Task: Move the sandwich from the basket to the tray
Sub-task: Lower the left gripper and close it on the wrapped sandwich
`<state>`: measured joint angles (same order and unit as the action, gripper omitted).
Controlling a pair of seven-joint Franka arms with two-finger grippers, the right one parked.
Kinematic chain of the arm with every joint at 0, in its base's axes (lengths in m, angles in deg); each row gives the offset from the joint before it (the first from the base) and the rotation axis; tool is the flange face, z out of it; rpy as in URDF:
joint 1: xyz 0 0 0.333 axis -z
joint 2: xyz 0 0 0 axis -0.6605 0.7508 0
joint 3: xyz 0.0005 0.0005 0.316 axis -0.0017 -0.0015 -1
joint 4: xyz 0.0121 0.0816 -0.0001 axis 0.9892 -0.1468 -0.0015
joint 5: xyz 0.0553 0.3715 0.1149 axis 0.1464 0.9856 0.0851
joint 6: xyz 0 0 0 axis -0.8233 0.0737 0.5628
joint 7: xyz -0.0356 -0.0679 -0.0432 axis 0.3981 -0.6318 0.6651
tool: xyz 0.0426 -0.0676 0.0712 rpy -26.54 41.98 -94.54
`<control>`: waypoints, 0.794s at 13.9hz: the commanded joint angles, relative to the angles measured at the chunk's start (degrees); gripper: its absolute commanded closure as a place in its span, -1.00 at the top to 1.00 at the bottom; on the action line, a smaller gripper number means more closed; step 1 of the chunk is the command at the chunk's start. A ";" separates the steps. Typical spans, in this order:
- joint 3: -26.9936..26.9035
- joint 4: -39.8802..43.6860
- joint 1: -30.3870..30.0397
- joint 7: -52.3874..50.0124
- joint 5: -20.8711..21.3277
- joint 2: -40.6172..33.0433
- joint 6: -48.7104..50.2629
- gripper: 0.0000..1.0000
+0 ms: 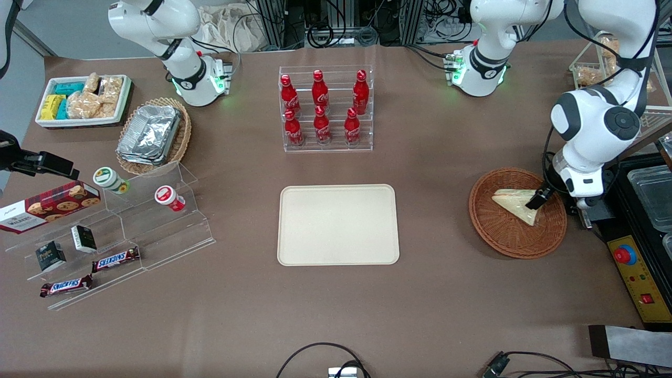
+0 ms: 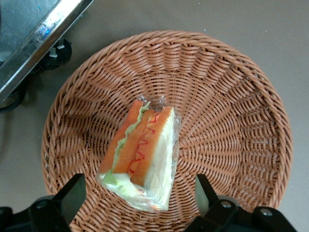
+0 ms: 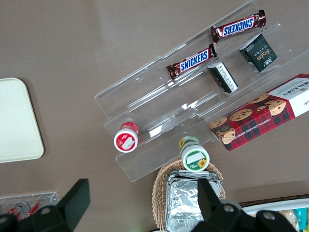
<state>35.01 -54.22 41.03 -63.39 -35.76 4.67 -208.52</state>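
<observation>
Sandwich (image 1: 517, 205) in clear wrap lay inside the round reddish-brown basket (image 1: 504, 239), toward the working arm's end of the table, its orange and pale green filling turned upward in the wrist view. Seen from the front camera, the wedge sat in the basket's upper half, around twelve to one o'clock of the basket's centre, its broad end pointing toward four o'clock.

The claw (image 2: 140, 198) hung just over the sandwich with its two dark fingers (image 2: 72, 195) spread wide, one on each side of the wedge's wider end. Both fingers stood apart from the wrap, so the claw held nothing. From the front, one dark finger (image 1: 539, 198) showed at the sandwich's three o'clock edge; whether it touched the wrap there could not be told.

The cream tray (image 1: 338, 224) lay flat near the middle of the table, at nine o'clock from the basket and well apart from it. Farther from the front camera than the tray, at its twelve o'clock, a clear rack (image 1: 326, 107) held six red bottles (image 1: 322, 126) in two rows. The brown table (image 1: 430, 294) carried all of it.
</observation>
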 commanded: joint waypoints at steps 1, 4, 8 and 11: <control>0.02 -1.82 0.04 -0.50 -0.66 0.90 -4.06 1.00; 0.02 -2.18 0.13 -0.50 -0.66 1.96 -5.64 1.00; 0.02 -2.18 0.13 0.38 -0.66 2.05 -5.82 0.11; -0.07 -2.18 0.04 2.92 -0.66 1.96 -5.73 -0.69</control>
<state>35.01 -55.49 41.04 -62.43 -35.76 6.99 -212.58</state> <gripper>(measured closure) 0.388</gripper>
